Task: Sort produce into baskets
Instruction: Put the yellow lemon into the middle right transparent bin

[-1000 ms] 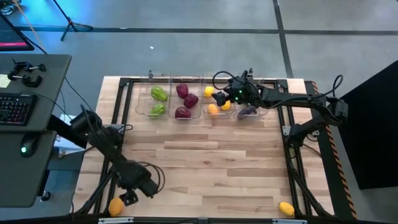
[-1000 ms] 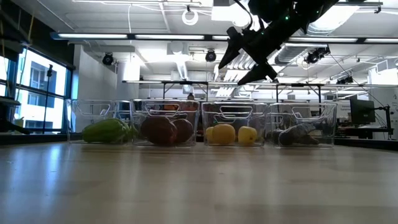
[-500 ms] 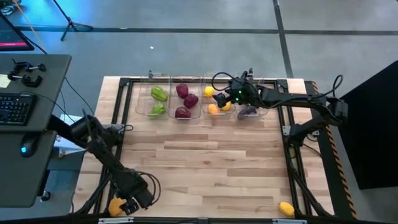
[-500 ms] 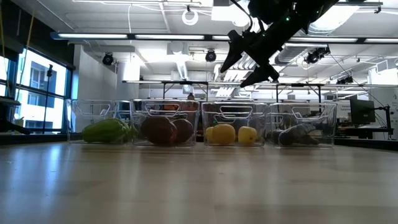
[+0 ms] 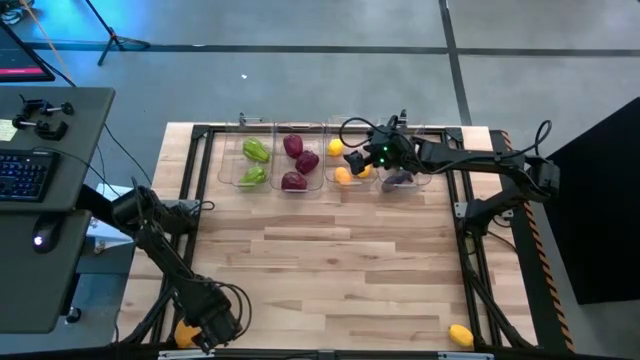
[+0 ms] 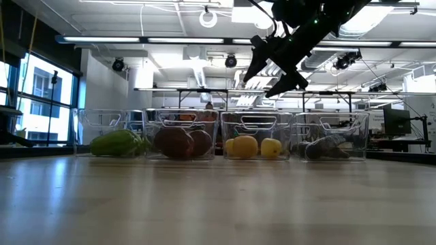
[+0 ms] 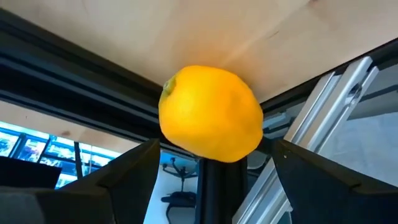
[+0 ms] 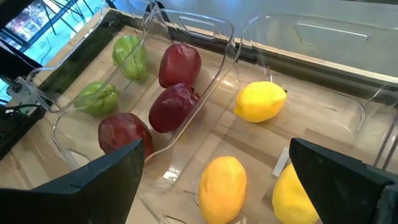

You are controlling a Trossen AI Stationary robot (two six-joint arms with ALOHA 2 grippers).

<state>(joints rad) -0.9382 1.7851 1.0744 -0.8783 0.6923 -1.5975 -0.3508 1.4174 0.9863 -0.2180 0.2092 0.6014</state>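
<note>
Yellow citrus [image 7: 211,113] between the partly open fingers of the left end effector [image 7: 211,163], ungripped

- Pale wooden plank desk [image 5: 330,260], edged by a black metal frame [image 5: 200,150].
- Grey smooth floor [image 5: 300,70] beyond.
- Grey side table [image 5: 50,200] carrying a black keyboard [image 5: 22,175].
- Tall window [image 6: 41,102]; long ceiling strip lights [image 6: 136,39].
</note>
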